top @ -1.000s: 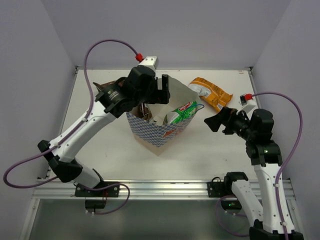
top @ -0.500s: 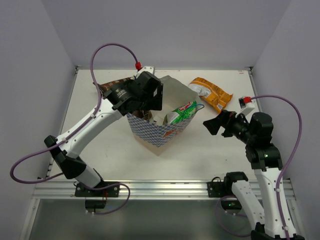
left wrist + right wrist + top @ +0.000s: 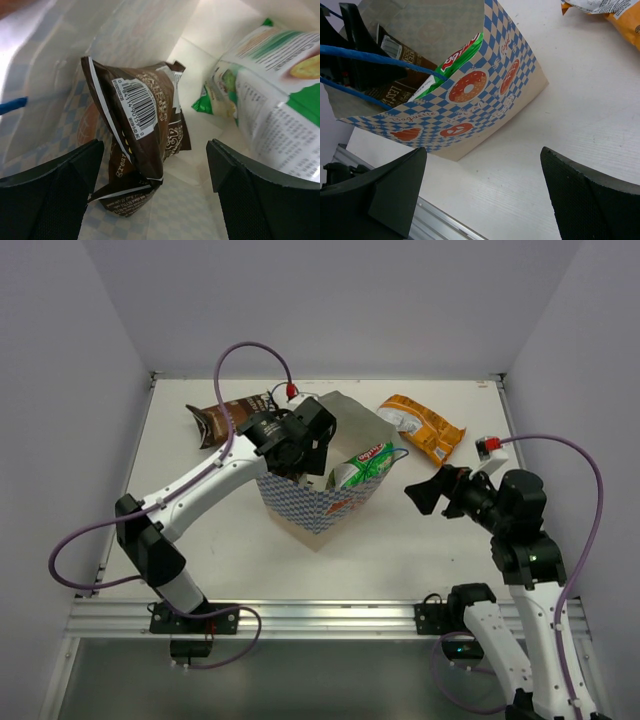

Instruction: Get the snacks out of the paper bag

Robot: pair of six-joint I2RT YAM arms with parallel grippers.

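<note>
Flanking bagged brown packet (image 3: pixel 142 120), left gripper (image 3: pixel 152 147) open

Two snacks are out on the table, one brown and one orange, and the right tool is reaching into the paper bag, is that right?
No. The left tool is the one inside the paper bag, open either side of a brown packet, as the left wrist view shows. The right tool hangs outside it. The brown snack and orange snack are indeed out.
</note>
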